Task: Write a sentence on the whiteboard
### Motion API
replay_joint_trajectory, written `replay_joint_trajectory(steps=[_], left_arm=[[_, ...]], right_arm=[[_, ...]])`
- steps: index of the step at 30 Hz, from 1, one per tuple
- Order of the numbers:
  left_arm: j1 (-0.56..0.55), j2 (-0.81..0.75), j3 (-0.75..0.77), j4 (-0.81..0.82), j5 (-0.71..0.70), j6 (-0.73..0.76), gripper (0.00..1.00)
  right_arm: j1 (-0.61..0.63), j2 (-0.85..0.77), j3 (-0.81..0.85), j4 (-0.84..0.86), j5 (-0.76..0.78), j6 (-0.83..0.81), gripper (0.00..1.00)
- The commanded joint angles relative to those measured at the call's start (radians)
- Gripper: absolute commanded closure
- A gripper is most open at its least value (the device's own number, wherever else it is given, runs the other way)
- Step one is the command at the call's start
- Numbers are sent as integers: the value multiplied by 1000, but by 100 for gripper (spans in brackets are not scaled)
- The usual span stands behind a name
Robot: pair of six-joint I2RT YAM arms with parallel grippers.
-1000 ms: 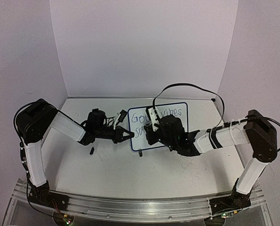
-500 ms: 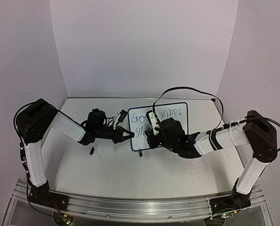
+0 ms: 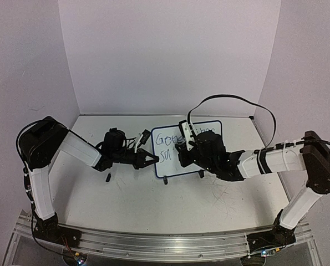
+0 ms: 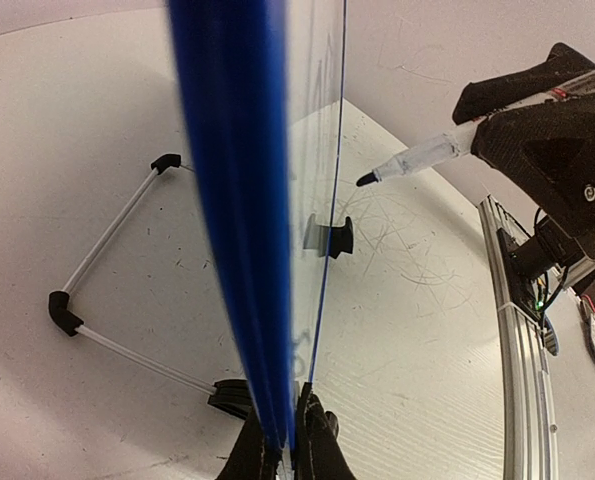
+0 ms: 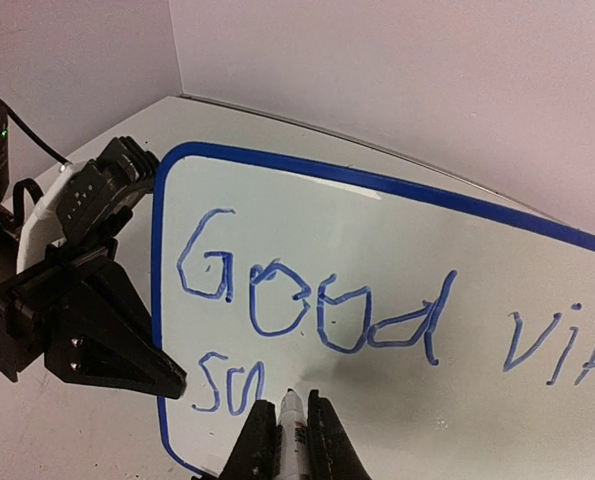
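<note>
The whiteboard (image 3: 170, 165) stands upright on the table, blue-framed. My left gripper (image 3: 153, 159) is shut on its left edge. In the left wrist view the blue frame (image 4: 232, 200) runs up from between my left gripper's (image 4: 285, 455) closed fingers. My right gripper (image 3: 182, 146) is in front of the board, shut on a white marker (image 5: 292, 430). The sentence (image 5: 317, 300) reads "Good vibes", with "su" (image 5: 222, 380) below. The marker's tip (image 4: 365, 180) is close to the board, just right of "su". I cannot tell whether it touches.
A small dark cap (image 3: 107, 178) lies on the table, left of the board. The board's black feet (image 3: 165, 180) and a thin wire stand (image 4: 107, 260) rest on the scratched tabletop. A black cable (image 3: 237, 102) arches over the right arm. Walls close in behind and on both sides.
My right gripper and forearm have shifted a little to the right along the board, and the cable has arched higher. The left gripper and the board have stayed put.
</note>
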Motion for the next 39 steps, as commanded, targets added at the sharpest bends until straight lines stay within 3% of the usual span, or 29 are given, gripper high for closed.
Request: replay_joint_trajectory(steps=[1, 10, 39], left_arm=[[13, -11, 16, -71, -155, 61, 100], [13, -7, 18, -72, -152, 61, 100], [12, -8, 19, -76, -154, 65, 100]], right_arm=[[-7, 13, 42, 30, -9, -21, 100], [-5, 37, 54, 47, -61, -34, 100], [6, 39, -15, 50, 27, 7, 100]])
